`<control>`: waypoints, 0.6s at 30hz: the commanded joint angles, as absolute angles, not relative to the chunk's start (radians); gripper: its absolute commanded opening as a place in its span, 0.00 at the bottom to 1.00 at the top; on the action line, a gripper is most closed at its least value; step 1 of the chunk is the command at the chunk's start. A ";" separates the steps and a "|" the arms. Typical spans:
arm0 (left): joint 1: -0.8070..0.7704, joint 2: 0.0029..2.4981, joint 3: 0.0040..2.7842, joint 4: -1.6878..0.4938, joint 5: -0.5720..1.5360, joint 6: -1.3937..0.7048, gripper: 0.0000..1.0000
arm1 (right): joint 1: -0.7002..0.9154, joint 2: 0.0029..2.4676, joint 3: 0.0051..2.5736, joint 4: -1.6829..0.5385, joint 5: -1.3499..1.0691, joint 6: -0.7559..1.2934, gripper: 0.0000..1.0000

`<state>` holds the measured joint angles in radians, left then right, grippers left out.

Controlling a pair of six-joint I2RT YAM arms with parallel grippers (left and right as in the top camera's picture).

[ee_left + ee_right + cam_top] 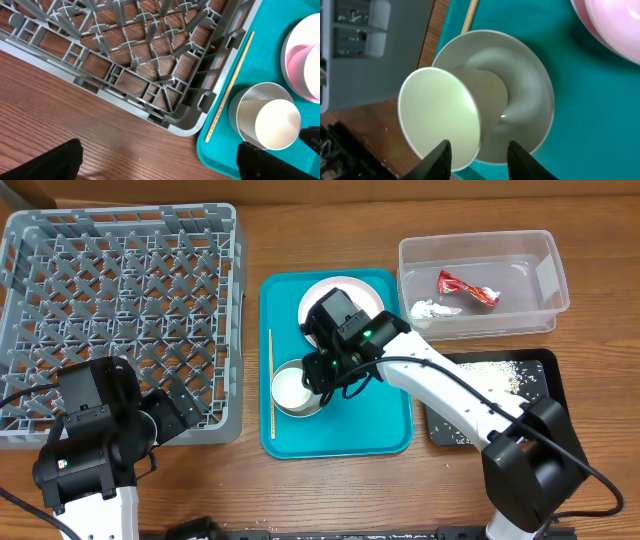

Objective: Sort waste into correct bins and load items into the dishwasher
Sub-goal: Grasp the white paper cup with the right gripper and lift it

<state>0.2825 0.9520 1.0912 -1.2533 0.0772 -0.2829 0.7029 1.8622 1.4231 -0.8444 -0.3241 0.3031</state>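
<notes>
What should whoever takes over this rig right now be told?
Left gripper: jaws open, empty, by the dish rack corner.
Right gripper: jaws closing on the rim of the white cup, which lies in the grey bowl on the teal tray.
Plate with pink bowl sits there too.
Done: wrapper and tissue in clear tub; rice on black tray.
Left: load all four dishes; rack shows none.

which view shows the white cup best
Right wrist: the white cup is close and large, sitting in the grey bowl. Left wrist shows it whole but smaller, near the frame edge. Overhead shows it small and partly hidden by the right arm.
</notes>
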 commanded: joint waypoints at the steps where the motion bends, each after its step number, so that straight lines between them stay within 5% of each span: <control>1: 0.288 0.949 1.108 -1.253 0.068 -0.292 1.00 | 0.710 1.864 1.380 -0.822 -0.306 0.350 0.37; 6: 0.288 0.949 1.108 -1.253 0.068 -0.292 1.00 | 0.710 1.863 1.350 -0.802 -0.308 0.350 0.35; 18: 0.288 0.949 1.108 -1.258 0.070 -0.292 1.00 | 0.712 1.864 1.347 -0.801 -0.307 0.353 0.12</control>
<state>0.2825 0.9520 1.0912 -1.2549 0.0776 -0.2829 0.7029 1.8622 1.3529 -0.8013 -0.3103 0.3470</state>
